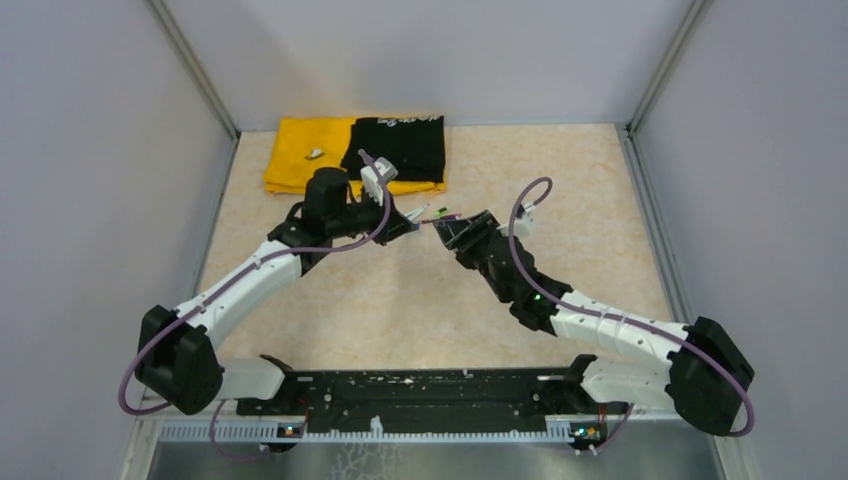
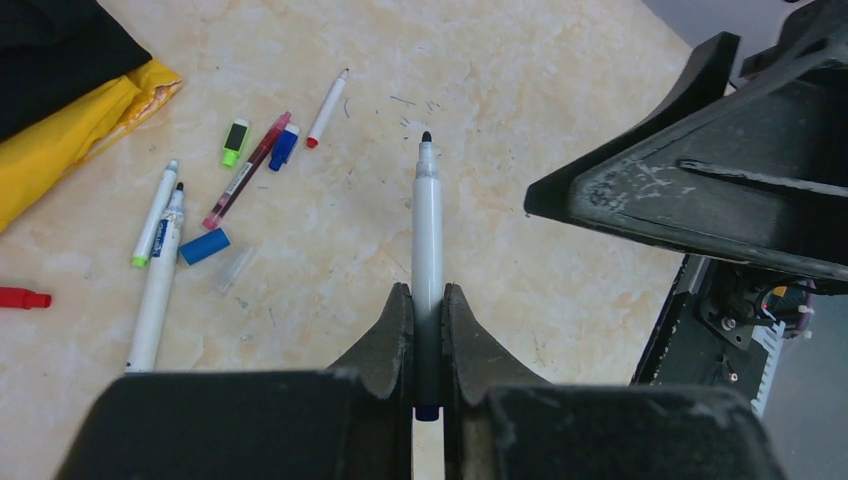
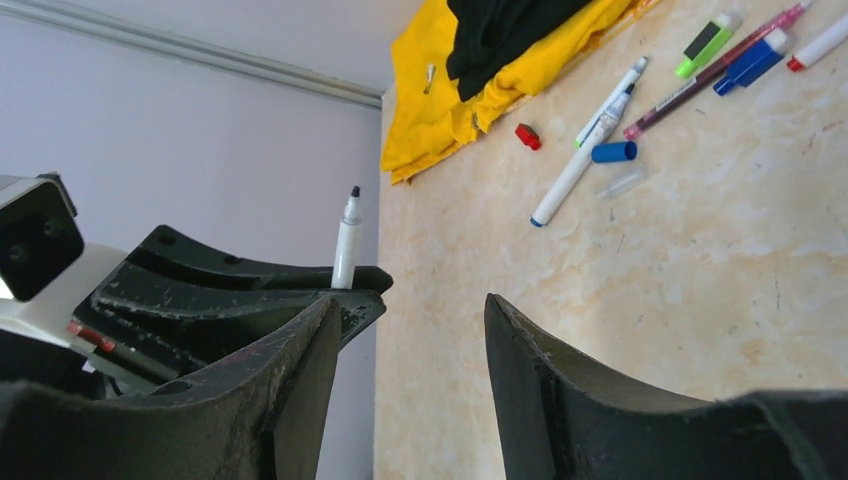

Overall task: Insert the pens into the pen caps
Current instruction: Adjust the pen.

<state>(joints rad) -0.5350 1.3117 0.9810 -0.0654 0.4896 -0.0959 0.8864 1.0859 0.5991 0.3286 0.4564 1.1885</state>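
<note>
My left gripper (image 2: 427,292) is shut on a white pen (image 2: 427,225) whose black tip points away from it, held above the table. My right gripper (image 3: 412,300) is open and empty, facing the left one at mid-table (image 1: 452,228); the held pen (image 3: 346,240) shows just past its left finger. On the table lie more pens: a maroon one (image 2: 248,170), a red-tipped one (image 2: 327,108), a green-tipped one (image 2: 154,214) and a long white one (image 2: 158,285). Loose caps lie among them: green (image 2: 235,142), blue (image 2: 284,147), blue (image 2: 204,246), clear (image 2: 232,269), red (image 2: 22,298).
A yellow cloth (image 1: 300,150) with a black cloth (image 1: 400,145) on it lies at the back left of the table, with a small pale object (image 1: 314,154) on the yellow part. Grey walls close off the left, right and back sides.
</note>
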